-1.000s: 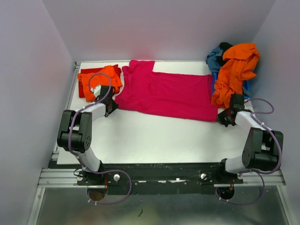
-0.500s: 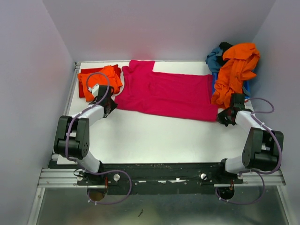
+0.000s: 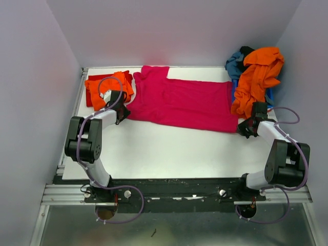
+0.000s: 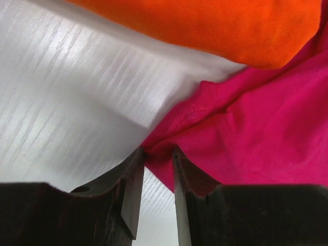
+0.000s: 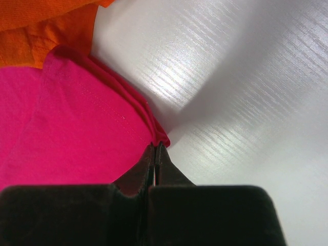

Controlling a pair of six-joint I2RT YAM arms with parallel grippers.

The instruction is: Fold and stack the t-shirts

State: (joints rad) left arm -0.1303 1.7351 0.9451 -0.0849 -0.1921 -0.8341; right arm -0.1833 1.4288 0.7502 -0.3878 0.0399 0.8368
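A magenta-pink t-shirt [image 3: 179, 102] lies spread across the back of the white table. My left gripper [image 3: 123, 113] is at its near left corner. In the left wrist view its jaws [image 4: 158, 154] stand a narrow gap apart, with the shirt's hem [image 4: 266, 123] bunched between the tips. My right gripper [image 3: 245, 128] is shut on the shirt's near right corner [image 5: 66, 128], which pinches into a fold at the tips [image 5: 155, 147]. A folded orange t-shirt [image 3: 108, 87] lies on a red one [image 3: 90, 100] at the back left.
A heap at the back right holds an orange t-shirt [image 3: 259, 77], a teal-blue one [image 3: 234, 64] and a black one [image 3: 247, 50], over a blue bin [image 3: 270, 96]. Walls close in on three sides. Bare white table [image 3: 174, 148] lies in front of the magenta shirt.
My left arm has shifted its elbow, and its gripper has moved slightly back and right onto the shirt's corner. The right arm and the shirt have not moved.
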